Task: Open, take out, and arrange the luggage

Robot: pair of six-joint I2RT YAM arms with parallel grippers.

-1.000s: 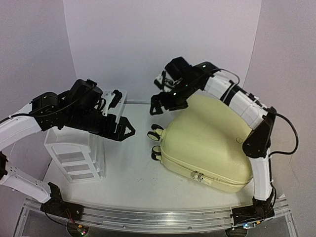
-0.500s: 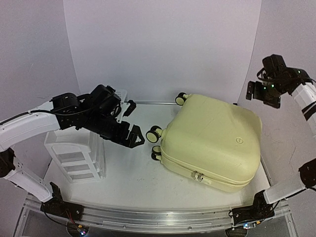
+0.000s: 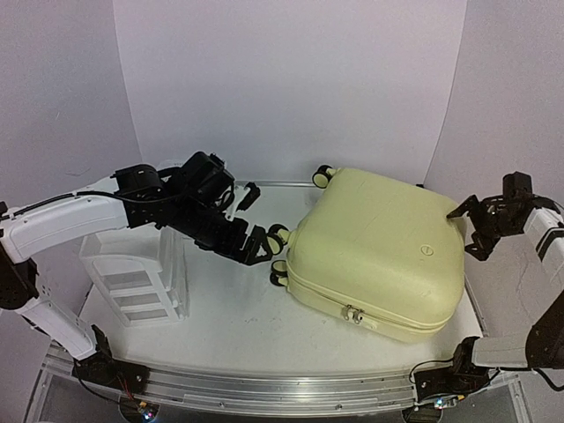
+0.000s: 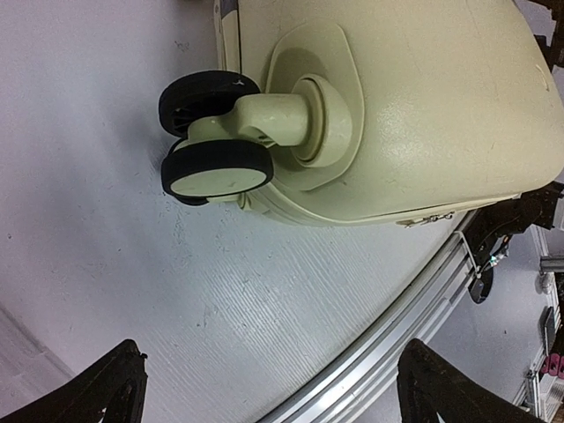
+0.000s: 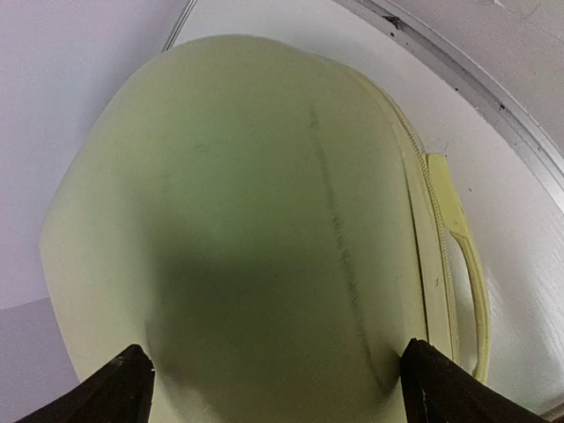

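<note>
Lying closed on the tabletop (image 3: 229, 308), the luggage (image 3: 374, 251) — left fingers (image 4: 106, 392) apart at nine o'clock, right fingers (image 5: 115, 392) apart at three.

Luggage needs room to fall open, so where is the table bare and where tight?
Bare: the table between the drawer unit and the luggage, down to the near rail. Crowded: by the wheels, where the left fingers hover; almost no margin on the right.

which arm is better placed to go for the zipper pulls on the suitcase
Probably left. The left gripper, open, sits by the wheels of the luggage, and its wrist view shows the zipper pulls on the near seam. The right gripper, also open, faces the handle side, away from them.
</note>
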